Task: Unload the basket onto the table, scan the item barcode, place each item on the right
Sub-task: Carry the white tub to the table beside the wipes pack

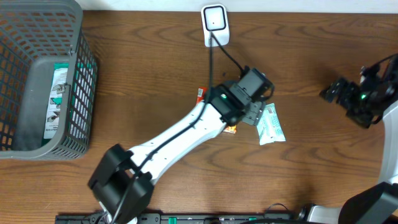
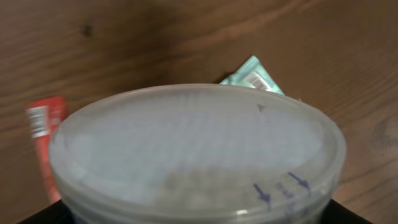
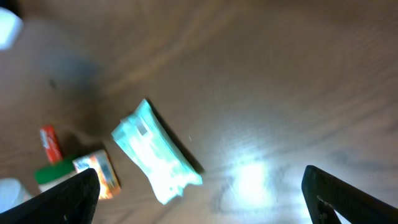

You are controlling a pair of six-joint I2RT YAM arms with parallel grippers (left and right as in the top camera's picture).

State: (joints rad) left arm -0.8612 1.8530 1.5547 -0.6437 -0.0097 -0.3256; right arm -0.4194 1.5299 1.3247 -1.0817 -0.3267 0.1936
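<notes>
The left gripper (image 1: 250,111) gripped a round, frosted-topped tub (image 2: 196,149), its jaws spread wide around it. The tub sat right under its wrist. Beyond the tub lay a teal packet (image 2: 255,76), barcode up, and off to one side a red packet (image 2: 45,134). The right gripper (image 3: 199,190), well apart, gaped fully open, with nothing between its fingers.

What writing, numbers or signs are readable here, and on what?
No words can be read.
On the tub: blue arrow marks, blurred.
On the mint packet: a barcode, digits too small.
On the red packet: a barcode, blurred.
On the white packet in the basket: print too small.
</notes>
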